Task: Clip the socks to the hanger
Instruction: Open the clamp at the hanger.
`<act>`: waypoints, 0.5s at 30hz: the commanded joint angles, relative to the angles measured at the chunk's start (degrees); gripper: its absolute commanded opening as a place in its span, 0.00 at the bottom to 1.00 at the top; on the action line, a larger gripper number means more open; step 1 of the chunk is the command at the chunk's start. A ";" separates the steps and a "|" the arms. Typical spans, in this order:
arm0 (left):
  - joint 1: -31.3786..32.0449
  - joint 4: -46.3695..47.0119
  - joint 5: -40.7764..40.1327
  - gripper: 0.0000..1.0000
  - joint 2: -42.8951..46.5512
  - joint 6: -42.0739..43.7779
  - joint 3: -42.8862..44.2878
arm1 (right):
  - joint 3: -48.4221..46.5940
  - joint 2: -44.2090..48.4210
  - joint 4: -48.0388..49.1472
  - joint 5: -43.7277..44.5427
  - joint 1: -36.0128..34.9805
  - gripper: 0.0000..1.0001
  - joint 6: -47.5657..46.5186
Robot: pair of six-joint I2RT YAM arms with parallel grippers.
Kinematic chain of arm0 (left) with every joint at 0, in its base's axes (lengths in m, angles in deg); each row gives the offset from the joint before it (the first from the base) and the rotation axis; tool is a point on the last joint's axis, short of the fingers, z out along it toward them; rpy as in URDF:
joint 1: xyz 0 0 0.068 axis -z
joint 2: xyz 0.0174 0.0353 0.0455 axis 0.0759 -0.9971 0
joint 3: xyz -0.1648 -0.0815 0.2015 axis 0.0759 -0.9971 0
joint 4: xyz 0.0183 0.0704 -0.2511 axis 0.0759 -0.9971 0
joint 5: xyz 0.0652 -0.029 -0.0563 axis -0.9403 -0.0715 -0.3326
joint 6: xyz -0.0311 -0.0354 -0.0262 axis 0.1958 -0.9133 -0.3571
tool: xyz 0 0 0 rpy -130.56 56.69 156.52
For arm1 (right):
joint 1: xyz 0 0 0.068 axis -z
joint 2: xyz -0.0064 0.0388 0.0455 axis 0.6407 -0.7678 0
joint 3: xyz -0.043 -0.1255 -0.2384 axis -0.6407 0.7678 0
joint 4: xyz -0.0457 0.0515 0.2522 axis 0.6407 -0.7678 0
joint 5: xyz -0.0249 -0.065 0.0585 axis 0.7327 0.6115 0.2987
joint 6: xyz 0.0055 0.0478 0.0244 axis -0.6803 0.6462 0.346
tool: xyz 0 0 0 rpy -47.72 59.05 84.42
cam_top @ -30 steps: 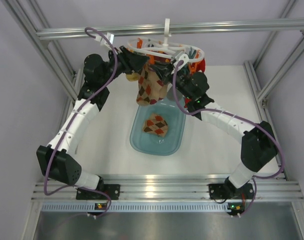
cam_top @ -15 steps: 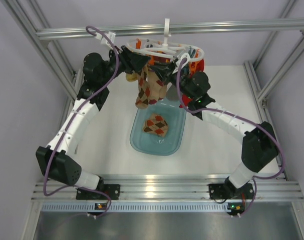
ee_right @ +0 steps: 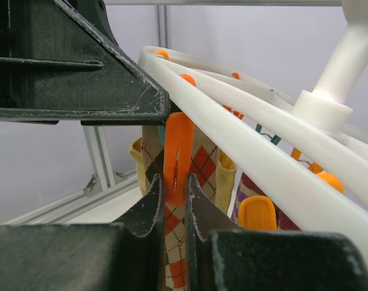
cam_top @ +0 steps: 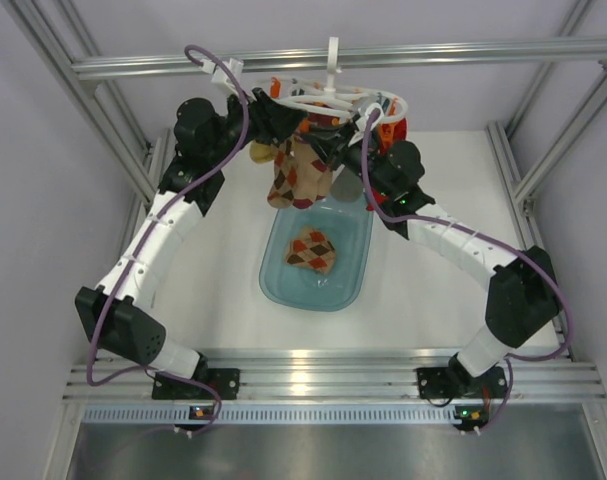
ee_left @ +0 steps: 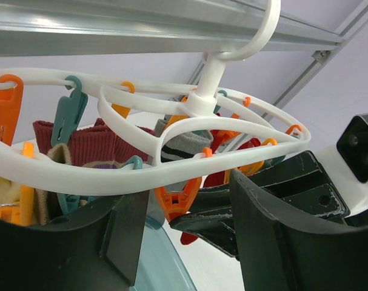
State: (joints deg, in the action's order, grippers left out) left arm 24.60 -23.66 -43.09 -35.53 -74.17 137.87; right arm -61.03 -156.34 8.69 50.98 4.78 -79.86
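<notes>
**A:** Where is the hanger?

**B:** The hanger (cam_top: 332, 92) is at the upper centre of the overhead frame. It hangs by its hook from the aluminium bar (cam_top: 483, 52), above the far end of the blue tray (cam_top: 333, 290) on the white desk (cam_top: 213, 250).

**A:** And the socks?

**B:** At least two argyle socks dangle from the rings at the centre, just above the tray's far rim. A mustard sock (cam_top: 263, 152) hangs touching them on their left. A red sock (cam_top: 401, 128) shows at the hanger's right edge. Another argyle sock (cam_top: 311, 250) lies folded inside the tray.

**A:** What is the right hand doing?

**B:** In its own camera the right hand (ee_right: 174, 209) is clenched. Both fingers pinch the lower end of an orange clip (ee_right: 177, 151) that hangs upright from the white ring. A hanging argyle sock is directly behind that clip, at the centre of the frame.

**A:** Is the sock inside the clip?

**B:** I cannot tell, because the clip's mouth is hidden by the fingers.

**A:** And the left hand?

**B:** The left hand (ee_left: 184, 242) is released. Its fingers (ee_left: 62, 248) stand wide apart along the bottom of its frame, just under the hanger's outer ring, and they grasp nothing. The right hand's black body fills the lower right of that view, close beside it.
</notes>
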 commanded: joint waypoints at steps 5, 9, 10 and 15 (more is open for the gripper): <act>0.93 -2.49 -3.04 0.60 -0.48 1.84 3.06 | -1.63 3.61 1.52 -4.56 -0.53 0.00 1.29; 1.28 -1.88 -3.40 0.58 -0.57 1.76 3.05 | -1.54 3.61 1.34 -5.35 -0.53 0.00 1.38; 1.37 -1.70 -3.66 0.58 -0.66 1.84 3.14 | -1.54 3.61 1.25 -5.44 -0.53 0.00 1.46; 1.37 -1.35 -4.19 0.56 -1.45 1.67 3.93 | -1.45 3.79 1.25 -6.50 -0.53 0.00 1.55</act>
State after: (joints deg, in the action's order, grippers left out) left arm 25.89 -26.15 -45.45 -36.10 -73.03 138.91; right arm -61.03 -156.08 8.27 50.37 4.91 -79.23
